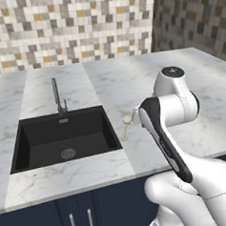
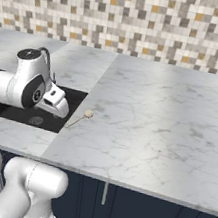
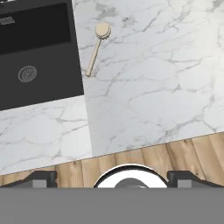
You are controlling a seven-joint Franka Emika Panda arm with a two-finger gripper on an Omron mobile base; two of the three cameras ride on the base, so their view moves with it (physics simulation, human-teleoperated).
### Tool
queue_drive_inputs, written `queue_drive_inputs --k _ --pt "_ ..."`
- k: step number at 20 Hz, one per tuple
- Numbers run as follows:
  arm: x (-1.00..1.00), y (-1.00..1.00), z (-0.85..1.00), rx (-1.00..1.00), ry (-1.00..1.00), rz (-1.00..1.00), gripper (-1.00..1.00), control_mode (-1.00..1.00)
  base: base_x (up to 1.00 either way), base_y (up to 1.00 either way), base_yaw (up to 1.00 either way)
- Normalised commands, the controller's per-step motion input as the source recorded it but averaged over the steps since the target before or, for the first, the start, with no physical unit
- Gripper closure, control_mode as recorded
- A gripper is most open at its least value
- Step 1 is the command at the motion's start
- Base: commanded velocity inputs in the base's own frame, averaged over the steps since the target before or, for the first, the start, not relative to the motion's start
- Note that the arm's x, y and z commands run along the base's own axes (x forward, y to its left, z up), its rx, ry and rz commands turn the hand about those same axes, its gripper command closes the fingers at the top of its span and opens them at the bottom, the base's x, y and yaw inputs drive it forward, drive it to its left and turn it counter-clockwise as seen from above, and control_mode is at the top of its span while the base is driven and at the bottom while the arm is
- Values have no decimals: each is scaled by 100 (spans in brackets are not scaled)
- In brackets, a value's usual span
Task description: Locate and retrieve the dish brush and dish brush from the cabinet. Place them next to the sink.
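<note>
**One wooden brush down beside the sink; gripper empty above it**

The pale wooden dish brush (image 3: 97, 47) lies flat on the marble counter (image 3: 166, 87), just beside the right rim of the sink (image 3: 39, 57); its round head (image 1: 127, 119) points toward the tiled wall, its thin handle runs back toward the counter's front edge, tip nearly touching the basin's rim; this one looks already placed. The tap (image 1: 57, 97) stands behind the basin; the drain (image 3: 27, 74) shows in its floor. The gripper (image 3: 118, 177) hangs above the counter's front edge, jaws spread wide, holding nothing; the brush lies ahead of it. The second brush probably remains to be fetched; that means turning away from here.
</note>
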Motion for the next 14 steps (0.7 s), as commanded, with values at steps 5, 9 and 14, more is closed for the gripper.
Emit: queue_drive_inputs --k 5,9,14 --pt "-28 0 0 0 -2 0 -100 -100 0 0 0" --pt "1 0 0 0 0 0 -100 -100 0 0 0" --pt "0 0 0 0 0 0 -100 100 0 -12 -25"
